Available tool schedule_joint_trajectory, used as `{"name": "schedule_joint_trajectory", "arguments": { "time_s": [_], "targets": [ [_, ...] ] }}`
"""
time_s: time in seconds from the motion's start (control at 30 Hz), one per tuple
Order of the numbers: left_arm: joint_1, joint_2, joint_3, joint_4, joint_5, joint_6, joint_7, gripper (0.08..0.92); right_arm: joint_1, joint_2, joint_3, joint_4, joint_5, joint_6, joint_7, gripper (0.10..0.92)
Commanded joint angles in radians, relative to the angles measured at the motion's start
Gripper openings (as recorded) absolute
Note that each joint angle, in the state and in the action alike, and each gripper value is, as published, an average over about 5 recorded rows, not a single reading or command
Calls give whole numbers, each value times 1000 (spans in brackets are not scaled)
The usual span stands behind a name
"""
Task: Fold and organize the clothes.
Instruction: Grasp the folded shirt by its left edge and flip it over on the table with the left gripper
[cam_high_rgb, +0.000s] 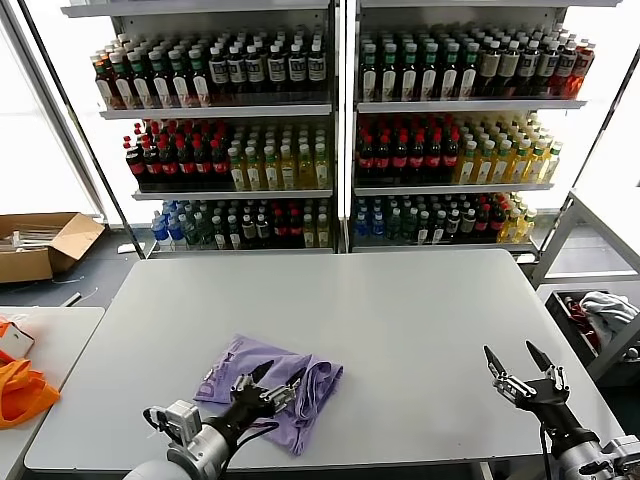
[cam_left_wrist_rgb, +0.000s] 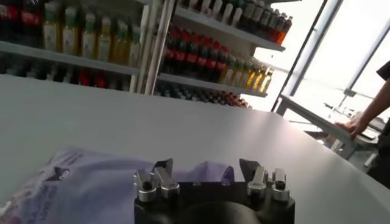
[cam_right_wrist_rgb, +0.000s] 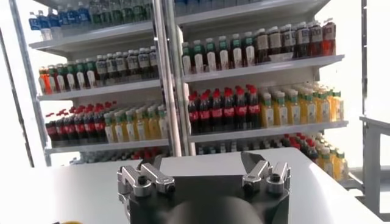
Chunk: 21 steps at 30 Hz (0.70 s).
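the lavender t-shirt (cam_high_rgb: 262, 385) lies bunched and partly folded on the grey tabletop (cam_high_rgb: 400, 320), toward the near edge on my left side. one flat part spreads to the left, with dark purple lettering showing on it, and a rumpled fold of cloth is gathered on its right. in my left wrist view the same lettering (cam_left_wrist_rgb: 55, 182) shows on the fabric just ahead of me.

my left gripper (cam_high_rgb: 268, 382) moves over the near part of the shirt with its jaws spread apart, released, gripping nothing; the cloth lies under the fingers (cam_left_wrist_rgb: 163, 173), and i cannot tell whether the tips touch it.

my right gripper (cam_high_rgb: 520, 365) waits well apart from the shirt, above the near right corner of the tabletop, jaws wide and nothing between them.

behind the tabletop stand shelves (cam_high_rgb: 340, 110) packed with rows of bottles. to my far left a second table holds orange fabric (cam_high_rgb: 20, 390), and a cardboard box (cam_high_rgb: 45, 245) sits on the floor beyond it. in my left wrist view a person's arm (cam_left_wrist_rgb: 368, 112) rests on another table off to the side.
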Motion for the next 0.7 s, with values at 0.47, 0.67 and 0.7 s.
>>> {"name": "schedule_joint_trajectory", "arguments": {
  "time_s": [0.47, 0.67, 0.7],
  "targets": [
    [-257, 148, -95, 417, -106, 2, 19, 823, -27, 16, -19, 5, -25, 25, -4, 823],
    [-247, 124, -40, 429, -117, 3, 1, 818, -30, 17, -1, 12, -24, 27, -3, 823],
    [-242, 119, -32, 425, -113, 1, 1, 807, -32, 18, 1, 14, -24, 27, -3, 823]
  ]
}}
